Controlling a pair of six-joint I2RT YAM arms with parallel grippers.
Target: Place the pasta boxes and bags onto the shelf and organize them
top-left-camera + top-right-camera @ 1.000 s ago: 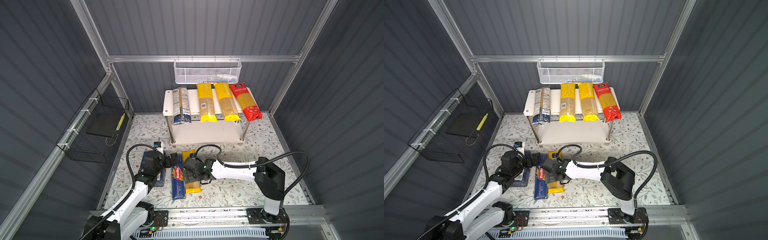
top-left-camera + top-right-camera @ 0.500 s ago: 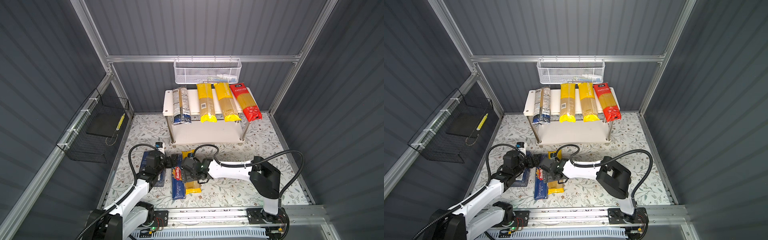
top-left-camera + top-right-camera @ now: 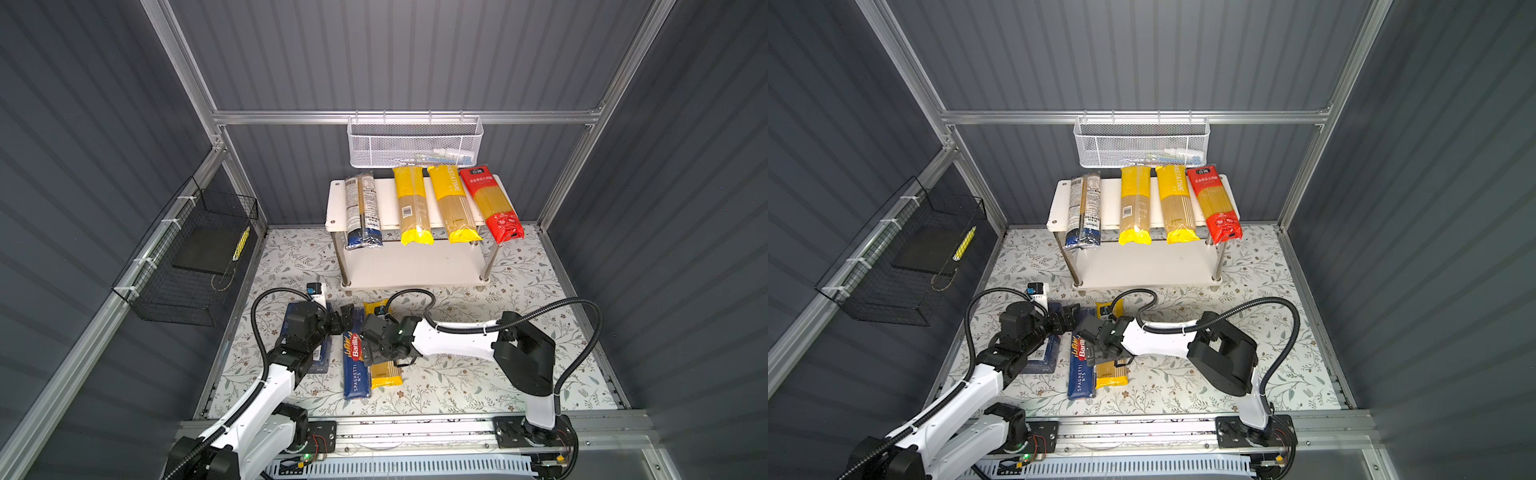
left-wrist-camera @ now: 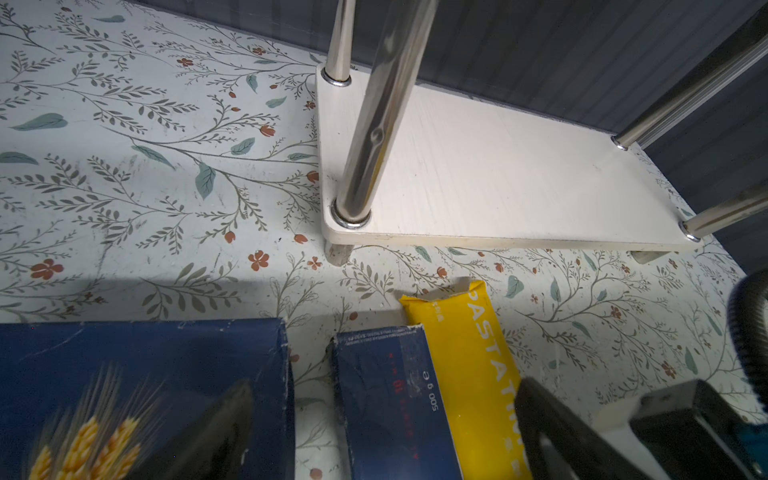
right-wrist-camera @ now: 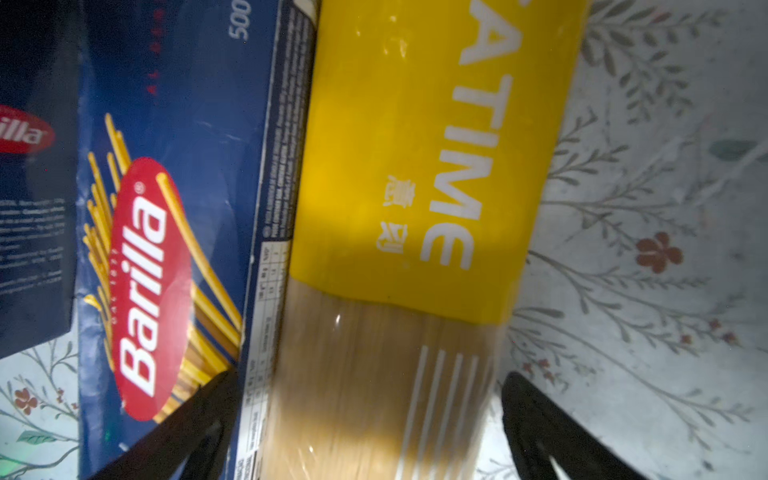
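A: What's the right end effector (image 5: 369,382) doing?

B: From my console, its jaws are spread wide. In its wrist view one finger (image 5: 195,419) hangs over the edge of the narrow Barilla box (image 5: 166,208) and the other sits on the far side of the loose yellow bag (image 5: 415,166), the one lettered PASTATIME. The bag lies between them, unclamped. I can't tell whether either finger touches it.

A: And the left end effector (image 4: 386,390)?

B: Open too, as I read it. Its wrist view shows one finger above the wide blue box (image 4: 145,365) and the other above the loose yellow bag, with the end of the narrow Barilla box between them. I see nothing held.

A: Where's the stock?

B: In both top views the two boxes and that bag lie flat on the floral desk (image 3: 457,386), in front of the shelf (image 3: 337,208). The wide blue box is leftmost, partly under my left arm. Next comes the narrow Barilla box, with the loose yellow bag right against its other side. The shelf's top tier carries four bags in a row, their near ends overhanging the front edge. From left to right I see the clear bag (image 3: 363,208), a yellow bag with a barcode (image 3: 409,203), a yellow bag with lettering (image 3: 453,203) and the red bag (image 3: 490,203)
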